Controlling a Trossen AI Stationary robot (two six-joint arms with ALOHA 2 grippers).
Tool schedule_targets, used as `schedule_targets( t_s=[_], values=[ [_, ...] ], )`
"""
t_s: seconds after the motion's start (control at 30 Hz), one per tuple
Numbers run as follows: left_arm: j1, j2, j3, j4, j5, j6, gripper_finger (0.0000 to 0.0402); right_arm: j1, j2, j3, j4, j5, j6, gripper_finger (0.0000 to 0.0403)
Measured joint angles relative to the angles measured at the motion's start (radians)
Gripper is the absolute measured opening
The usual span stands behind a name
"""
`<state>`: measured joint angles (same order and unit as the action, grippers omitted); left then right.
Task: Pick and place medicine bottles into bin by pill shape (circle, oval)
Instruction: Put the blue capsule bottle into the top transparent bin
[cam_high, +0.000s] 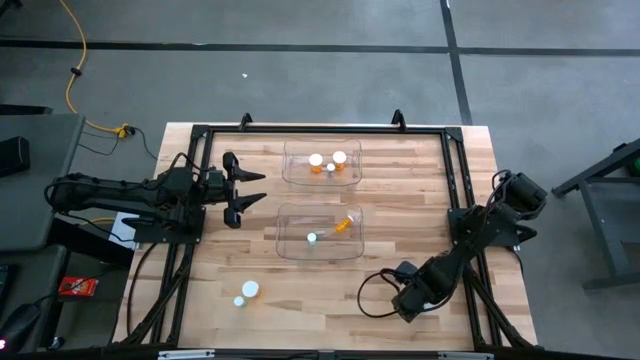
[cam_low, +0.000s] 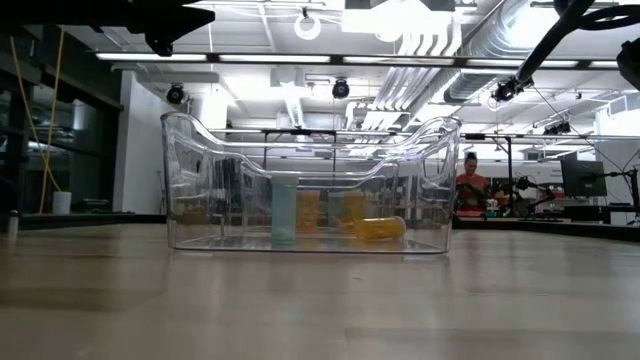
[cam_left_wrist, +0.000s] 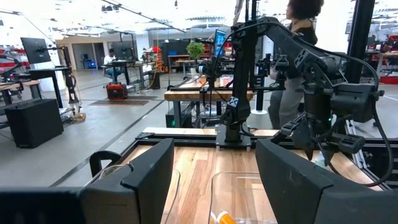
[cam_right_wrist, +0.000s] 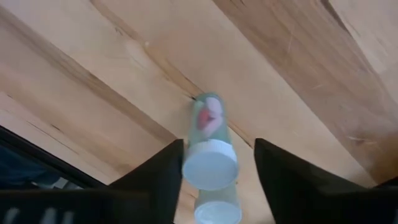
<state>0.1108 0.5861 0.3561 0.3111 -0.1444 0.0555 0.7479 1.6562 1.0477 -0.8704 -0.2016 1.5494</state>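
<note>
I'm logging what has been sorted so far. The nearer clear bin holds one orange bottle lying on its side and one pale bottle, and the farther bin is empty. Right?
Not quite. The farther bin is not empty: the high view shows white-capped orange bottles in it. The rest holds: the nearer bin has an orange bottle on its side and a pale bottle.

two orange white-capped bottles and a smaller pale one stand in the far clear bin. an orange one lies beside an upright pale teal one in the near bin. two whitish bottles sit on the bare wood.

Open table beside two bins
</note>
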Motion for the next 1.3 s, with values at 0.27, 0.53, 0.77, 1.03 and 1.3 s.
schedule_targets(
  t_s=[0.27, 0.53, 0.77, 1.03, 1.3],
  values=[
    [0.0, 0.0, 0.0, 0.0, -0.002, 0.0, 0.0216, 0.0, 0.0, 0.0, -0.001, -0.037, -0.053, 0.01],
    [0.0, 0.0, 0.0, 0.001, -0.002, 0.0, 0.0216, -0.033, -0.006, 0.081, -0.117, 0.023, -0.319, 0.0092],
    [0.0, 0.0, 0.0, 0.001, -0.002, 0.0, 0.0216, -0.093, -0.062, 0.29, -0.282, 0.287, -0.653, 0.01],
    [0.0, 0.0, 0.0, 0.001, -0.001, -0.002, 0.0216, -0.149, -0.17, 0.424, -0.204, 0.777, -1.123, 0.01],
    [0.0, 0.0, 0.0, 0.001, 0.008, -0.003, 0.0216, -0.404, -0.247, 0.305, 0.011, 0.678, -1.424, 0.01]
  ],
)
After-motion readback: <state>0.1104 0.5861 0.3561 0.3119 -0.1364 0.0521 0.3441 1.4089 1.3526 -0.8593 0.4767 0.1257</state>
